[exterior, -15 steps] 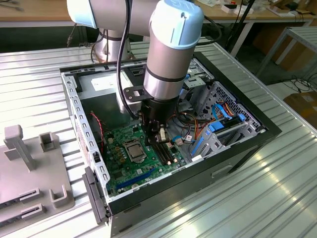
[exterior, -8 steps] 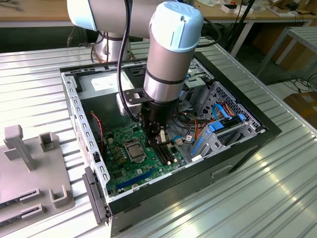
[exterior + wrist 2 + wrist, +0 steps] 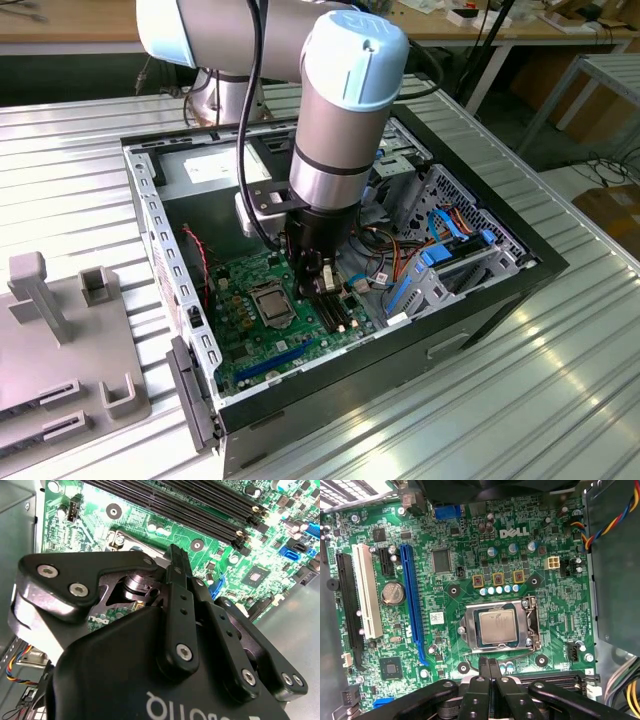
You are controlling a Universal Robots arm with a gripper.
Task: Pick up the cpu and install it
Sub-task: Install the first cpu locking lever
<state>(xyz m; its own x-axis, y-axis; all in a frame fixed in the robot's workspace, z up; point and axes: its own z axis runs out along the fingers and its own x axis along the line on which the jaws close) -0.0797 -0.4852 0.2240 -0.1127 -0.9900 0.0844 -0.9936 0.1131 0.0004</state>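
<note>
In the first wrist view the cpu (image 3: 498,625) already sits inside the socket frame (image 3: 532,622) at frame centre on the motherboard (image 3: 445,605). Just below it, my jaws are pressed together, holding nothing; seating looks done.

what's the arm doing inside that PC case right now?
The arm has its gripper down inside the open computer case, over the green motherboard. The fingers are pressed together with nothing between them, beside the memory slots. The cpu lies flat in its socket frame, apart from the gripper.
</note>
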